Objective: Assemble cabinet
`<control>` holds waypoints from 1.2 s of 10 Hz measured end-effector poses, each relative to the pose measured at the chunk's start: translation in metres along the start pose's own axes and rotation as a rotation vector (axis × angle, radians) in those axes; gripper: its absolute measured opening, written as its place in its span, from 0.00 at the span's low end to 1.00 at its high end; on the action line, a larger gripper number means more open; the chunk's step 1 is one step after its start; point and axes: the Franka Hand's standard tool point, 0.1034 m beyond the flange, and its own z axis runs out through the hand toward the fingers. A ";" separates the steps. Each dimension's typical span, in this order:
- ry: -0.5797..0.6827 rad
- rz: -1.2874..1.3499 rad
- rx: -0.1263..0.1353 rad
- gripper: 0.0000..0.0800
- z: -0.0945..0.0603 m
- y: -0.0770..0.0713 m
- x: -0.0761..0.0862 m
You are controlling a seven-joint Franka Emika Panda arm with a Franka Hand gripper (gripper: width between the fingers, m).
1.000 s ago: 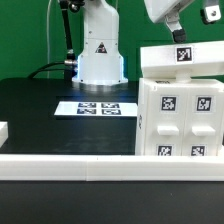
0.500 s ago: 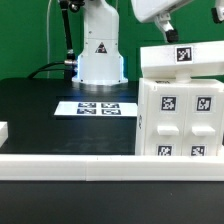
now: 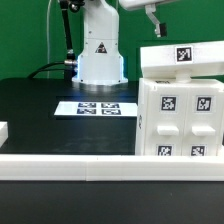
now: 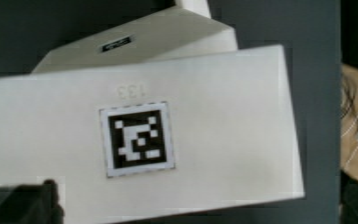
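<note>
The cabinet body point(image 3: 180, 115) is a large white box with black-and-white tags on its face, standing at the exterior view's right. A white tagged panel point(image 3: 182, 58) lies on top of it, slightly tilted. My gripper point(image 3: 152, 18) hangs above that panel, mostly cut off by the frame's top edge, and touches nothing. In the wrist view the same panel point(image 4: 158, 100) with its tag point(image 4: 140, 140) fills the frame from above. One dark finger point(image 4: 25, 200) shows far off to the side, so the jaws stand wide and empty.
The marker board point(image 3: 98, 108) lies on the black table in front of the white robot base point(image 3: 100, 55). A white rail point(image 3: 90, 166) runs along the table's front. A small white piece point(image 3: 3, 130) sits at the exterior view's left edge.
My gripper has turned in place above the top panel. The panel and the cabinet body have stayed put.
</note>
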 end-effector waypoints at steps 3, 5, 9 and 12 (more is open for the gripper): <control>-0.002 -0.466 -0.035 1.00 0.000 0.004 0.001; -0.018 -0.781 -0.065 1.00 0.001 0.006 0.001; -0.070 -1.272 -0.085 1.00 0.010 0.013 -0.003; -0.090 -1.483 -0.092 1.00 0.011 0.018 -0.002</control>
